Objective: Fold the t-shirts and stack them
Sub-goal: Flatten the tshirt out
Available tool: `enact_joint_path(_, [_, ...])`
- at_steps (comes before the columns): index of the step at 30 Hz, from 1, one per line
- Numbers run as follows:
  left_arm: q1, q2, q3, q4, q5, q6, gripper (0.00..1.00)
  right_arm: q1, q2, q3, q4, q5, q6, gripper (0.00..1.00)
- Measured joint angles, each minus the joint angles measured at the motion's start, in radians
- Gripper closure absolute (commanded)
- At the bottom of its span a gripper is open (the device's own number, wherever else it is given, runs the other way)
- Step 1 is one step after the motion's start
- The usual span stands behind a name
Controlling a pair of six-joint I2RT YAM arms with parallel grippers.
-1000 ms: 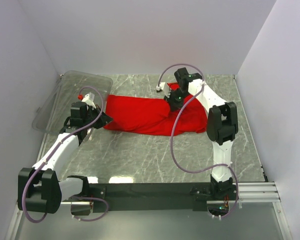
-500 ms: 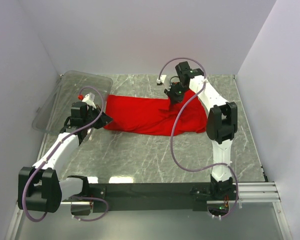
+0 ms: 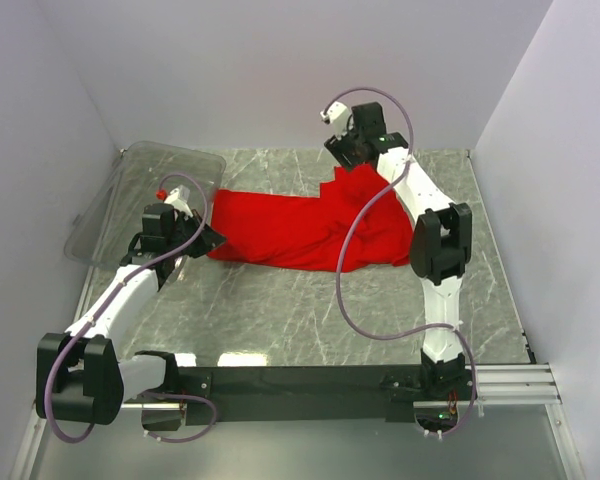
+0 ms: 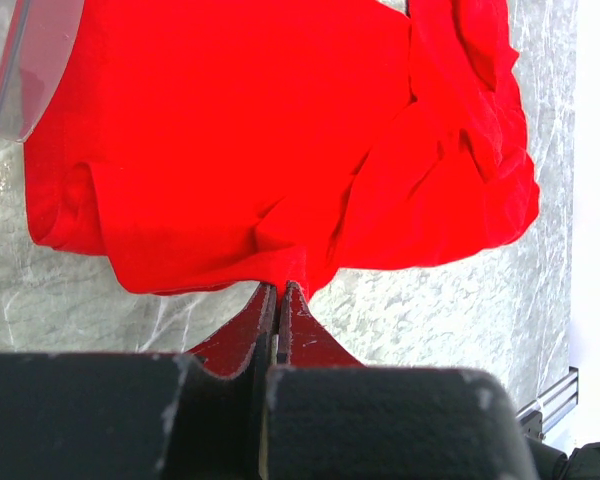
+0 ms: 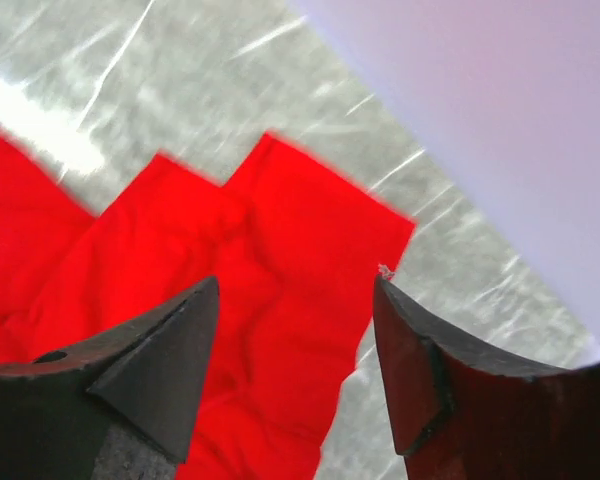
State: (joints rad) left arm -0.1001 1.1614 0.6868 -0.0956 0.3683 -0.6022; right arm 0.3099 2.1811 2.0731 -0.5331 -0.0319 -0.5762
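My left gripper (image 4: 280,292) is pinched shut on the left edge of the red t-shirt (image 3: 280,230). My right gripper (image 5: 296,285) hangs open above its far right part.

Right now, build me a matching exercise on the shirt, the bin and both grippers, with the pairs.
1 red t-shirt
2 clear bin
3 left gripper
4 right gripper

A open, raised over the shirt's far edge
B far left of the table
C shut on the shirt's edge
D lying rumpled in the middle

Pairs: 1-D, 2-B, 3-C, 4-A
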Motion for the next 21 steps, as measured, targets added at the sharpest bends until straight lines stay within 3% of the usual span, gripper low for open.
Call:
enact_joint_path(6, [0.0, 0.0, 0.0, -0.002, -0.001, 0.0, 0.99, -0.035, -0.058, -0.154, -0.093, -0.17, -0.029, 0.32])
enact_joint_path(11, [0.0, -0.001, 0.0, -0.014, -0.02, 0.007, 0.99, -0.147, -0.053, -0.17, -0.234, -0.286, -0.043, 0.37])
enact_joint_path(15, [0.0, -0.027, 0.003, -0.083, -0.131, 0.007, 1.0, -0.224, -0.053, -0.197, -0.249, -0.292, -0.028, 0.36])
enact_joint_path(21, [0.026, -0.166, 0.005, -0.192, -0.312, 0.004, 0.99, -0.22, -0.027, -0.204, -0.276, -0.325, -0.013, 0.36])
